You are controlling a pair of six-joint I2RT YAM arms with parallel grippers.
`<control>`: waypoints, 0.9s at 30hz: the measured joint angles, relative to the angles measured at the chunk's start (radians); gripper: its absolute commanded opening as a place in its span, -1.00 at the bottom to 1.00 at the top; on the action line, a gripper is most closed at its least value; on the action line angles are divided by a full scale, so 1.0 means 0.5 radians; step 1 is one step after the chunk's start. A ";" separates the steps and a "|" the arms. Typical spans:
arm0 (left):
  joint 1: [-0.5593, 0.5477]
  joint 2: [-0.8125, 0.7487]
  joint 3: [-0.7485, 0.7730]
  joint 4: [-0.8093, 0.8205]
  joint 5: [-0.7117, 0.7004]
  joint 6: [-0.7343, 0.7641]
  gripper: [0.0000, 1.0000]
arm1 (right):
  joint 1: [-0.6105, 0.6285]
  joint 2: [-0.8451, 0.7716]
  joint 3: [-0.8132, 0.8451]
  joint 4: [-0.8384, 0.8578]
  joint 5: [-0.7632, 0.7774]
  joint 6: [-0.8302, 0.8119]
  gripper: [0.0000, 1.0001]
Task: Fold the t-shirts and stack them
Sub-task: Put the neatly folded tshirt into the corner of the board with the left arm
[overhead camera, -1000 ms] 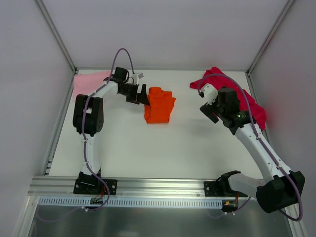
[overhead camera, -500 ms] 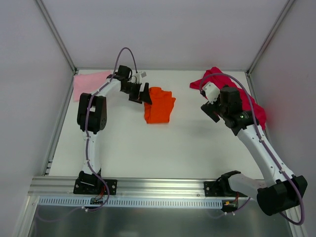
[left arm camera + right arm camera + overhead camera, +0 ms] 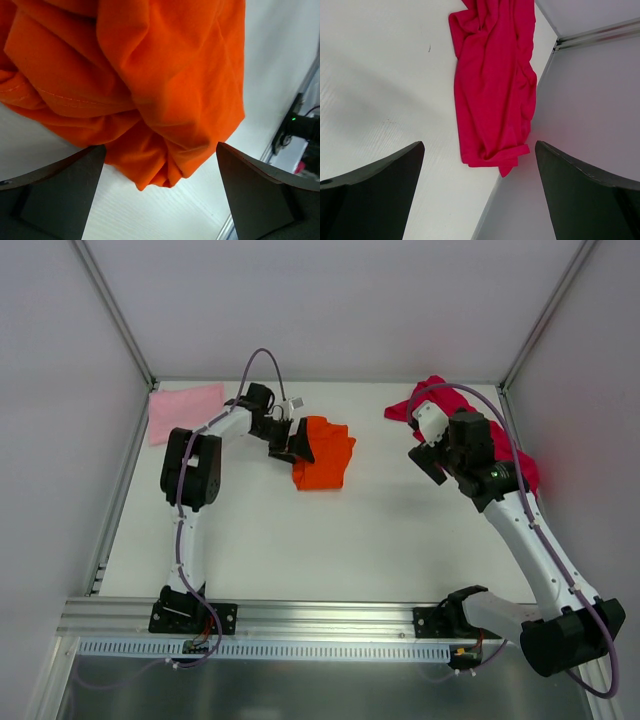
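The orange t-shirt lies crumpled in a heap at the middle back of the table; it fills the left wrist view. My left gripper is open at its left edge, jaws spread either side of a cloth corner. The crimson t-shirt lies bunched along the right wall, also in the right wrist view. My right gripper is open and empty, above the table just left of it. The pink t-shirt lies flat at the back left corner.
White walls with metal frame posts enclose the table on three sides. The right wall stands close beside the crimson shirt. A metal rail runs along the near edge by the arm bases.
My left gripper has moved right, from beside the orange shirt onto its left edge. My right gripper has shifted slightly up and back near the crimson shirt.
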 measured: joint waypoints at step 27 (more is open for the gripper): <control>0.071 -0.206 -0.278 0.200 -0.602 -0.394 0.98 | 0.008 -0.048 0.000 -0.006 -0.023 0.000 0.99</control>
